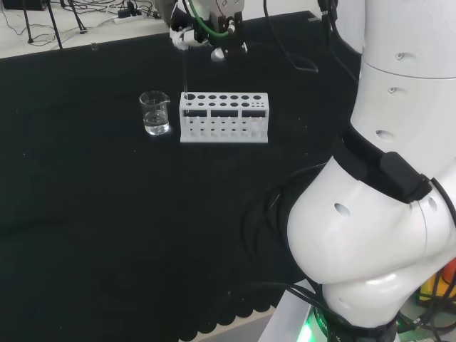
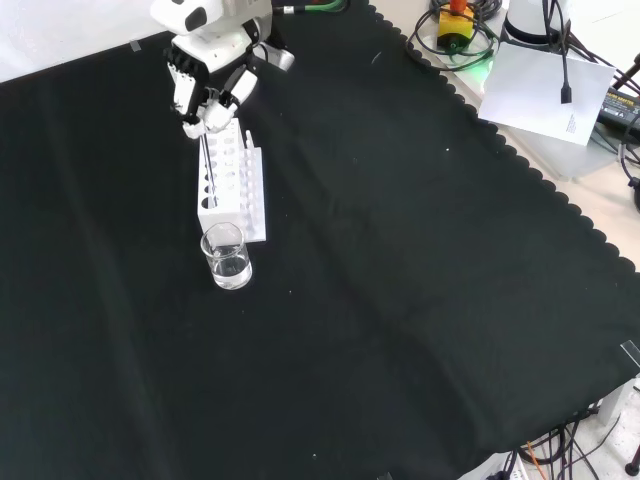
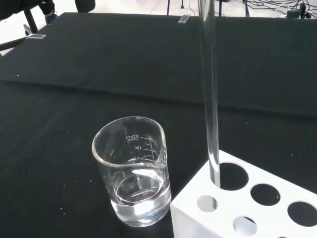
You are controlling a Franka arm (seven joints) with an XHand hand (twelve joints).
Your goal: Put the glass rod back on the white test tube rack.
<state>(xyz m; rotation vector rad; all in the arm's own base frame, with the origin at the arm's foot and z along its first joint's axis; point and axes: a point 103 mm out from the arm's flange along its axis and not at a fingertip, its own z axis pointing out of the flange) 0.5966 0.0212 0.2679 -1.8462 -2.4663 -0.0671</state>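
your hand (image 2: 205, 92) has its fingers curled round the top of the glass rod (image 3: 210, 99), which hangs straight down below the fingertips with its lower end already inside a corner hole of the white test tube rack (image 1: 224, 117), on the end just beside the beaker (image 1: 155, 112) with a little clear liquid in it. treat the rod as light, stiff, smooth and likely slippery, and brittle if it knocks the hole's rim. keep hold near the top, well above the rack, and let it slide down plumb before you ease the fingers off.
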